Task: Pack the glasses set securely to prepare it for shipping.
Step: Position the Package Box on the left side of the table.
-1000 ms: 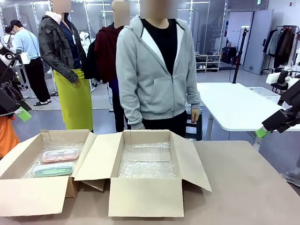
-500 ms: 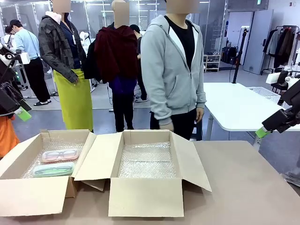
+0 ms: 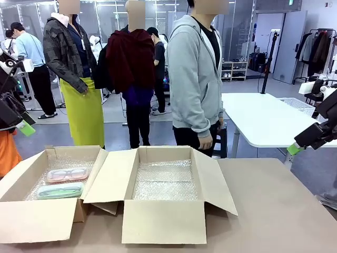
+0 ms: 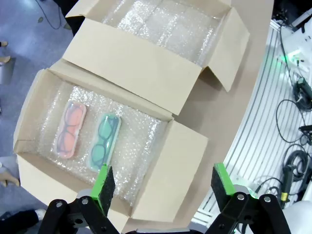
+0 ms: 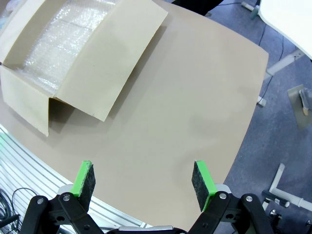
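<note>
The pink case [image 3: 67, 174] and the mint green case [image 3: 60, 190] lie side by side on bubble wrap in the left cardboard box [image 3: 23, 219], glasses visible inside each. From the left wrist view the pink case [image 4: 71, 128] and green case [image 4: 103, 141] sit far below my open left gripper [image 4: 161, 180]. In the front view the left gripper [image 3: 25, 128] hangs high at the left edge, the right gripper [image 3: 295, 149] high at the right edge. My right gripper [image 5: 144, 178] is open over bare table, holding nothing.
A second open box [image 3: 166, 224] lined with bubble wrap stands in the middle, empty, its flaps spread outward. The tan table [image 3: 284, 211] is bare to the right. A person in a grey hoodie [image 3: 196, 79] stands at the far edge; others stand behind.
The person in the grey hoodie has stepped to the right and turned sideways. Both arms and both cases have stayed still.
</note>
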